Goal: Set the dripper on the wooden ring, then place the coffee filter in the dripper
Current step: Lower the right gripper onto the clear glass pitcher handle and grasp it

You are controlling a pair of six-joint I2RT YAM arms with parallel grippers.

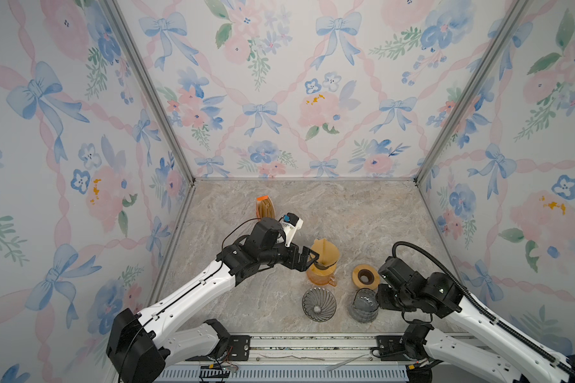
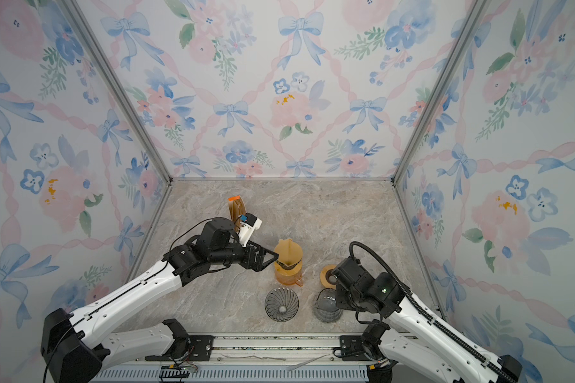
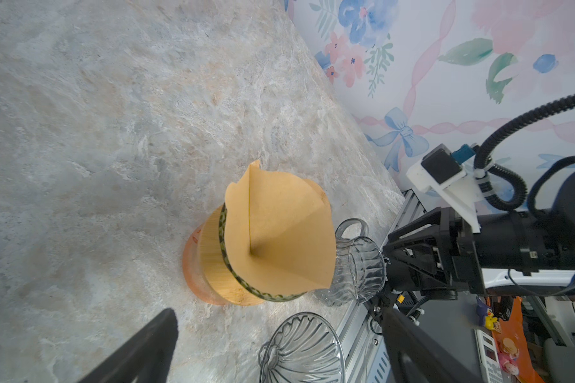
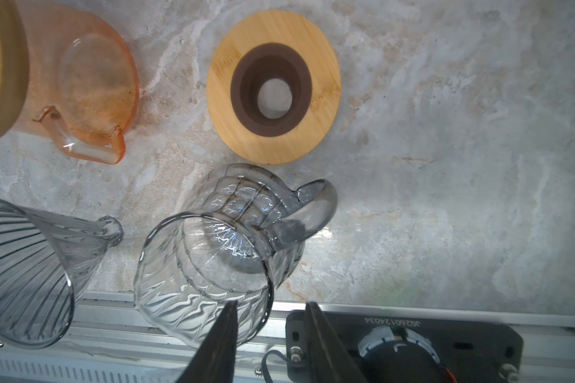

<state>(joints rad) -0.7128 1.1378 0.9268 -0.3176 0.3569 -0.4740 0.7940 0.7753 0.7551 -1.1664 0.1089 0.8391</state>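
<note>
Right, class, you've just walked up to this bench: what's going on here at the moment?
A paper filter sits opened out in the mouth of the orange carafe. The left gripper hangs beside the carafe's collar, jaws wide open, holding nothing. The right gripper is at the rim of the clear glass pitcher; whether it grips the rim is unclear. The ribbed glass dripper stands empty next to the pitcher.

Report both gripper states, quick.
Left gripper: open, holding nothing.
Right gripper: jaws partly apart, astride the clear glass pitcher rim; whether they grip it cannot be told.
</note>
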